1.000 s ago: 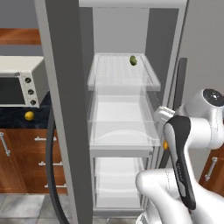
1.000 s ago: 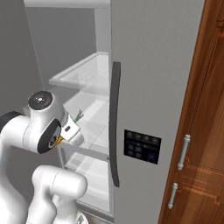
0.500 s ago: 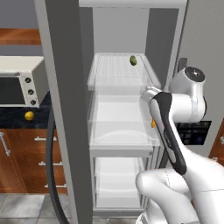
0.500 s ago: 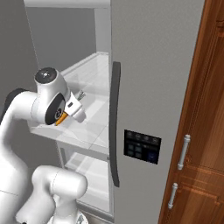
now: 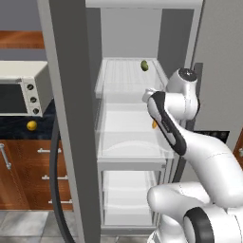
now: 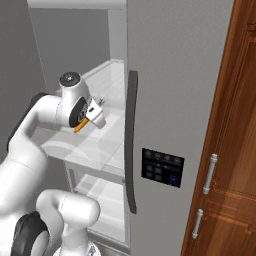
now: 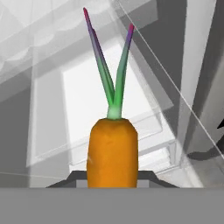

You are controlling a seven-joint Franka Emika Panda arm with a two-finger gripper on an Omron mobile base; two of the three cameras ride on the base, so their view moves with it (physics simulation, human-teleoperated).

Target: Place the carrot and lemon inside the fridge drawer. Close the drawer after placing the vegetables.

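Your gripper (image 6: 95, 116) clamped on the carrot (image 7: 112, 151), held over the open fridge drawer (image 5: 133, 153), leafy top pointing away, lemon (image 5: 32, 125) sat on the counter (image 5: 19, 127) below the toaster oven (image 5: 21, 95)

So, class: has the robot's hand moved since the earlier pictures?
Yes. The hand, holding the carrot, has risen from below the door handle's middle toward its top.
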